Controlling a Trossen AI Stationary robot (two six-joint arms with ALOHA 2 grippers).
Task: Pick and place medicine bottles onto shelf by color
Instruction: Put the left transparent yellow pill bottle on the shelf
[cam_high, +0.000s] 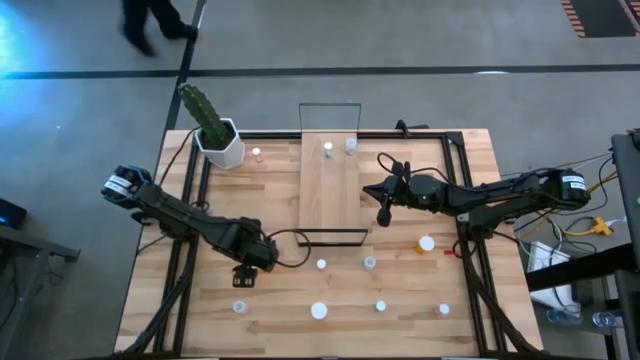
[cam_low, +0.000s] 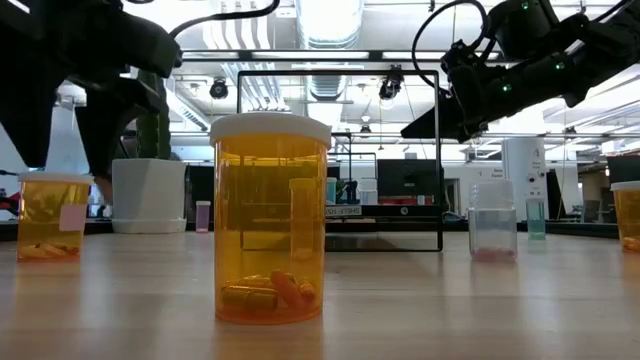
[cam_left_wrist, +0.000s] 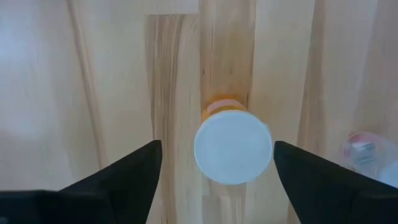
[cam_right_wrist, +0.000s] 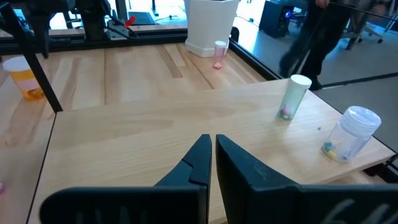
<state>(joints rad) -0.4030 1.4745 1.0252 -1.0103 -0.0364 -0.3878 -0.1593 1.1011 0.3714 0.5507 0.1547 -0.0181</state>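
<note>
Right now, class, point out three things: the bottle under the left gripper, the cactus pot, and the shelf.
orange bottle (cam_left_wrist: 233, 147), left wrist view, white cap top.
cactus pot (cam_high: 222, 147), high view, white rim.
shelf (cam_high: 330, 195), high view, bare board middle.

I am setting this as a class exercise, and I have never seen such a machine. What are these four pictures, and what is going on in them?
Two dark robot arms work at a wooden table. One picture looks straight down, one looks level across the tabletop, and two come from cameras on the arms' wrists. Small pill bottles stand scattered on the table, and two more stand on the long wooden shelf in the middle. A potted cactus stands at a far corner. The left end effector is open, its fingers either side of an orange bottle with a white cap, not yet gripping. The right end effector is shut and empty above the shelf.
</note>
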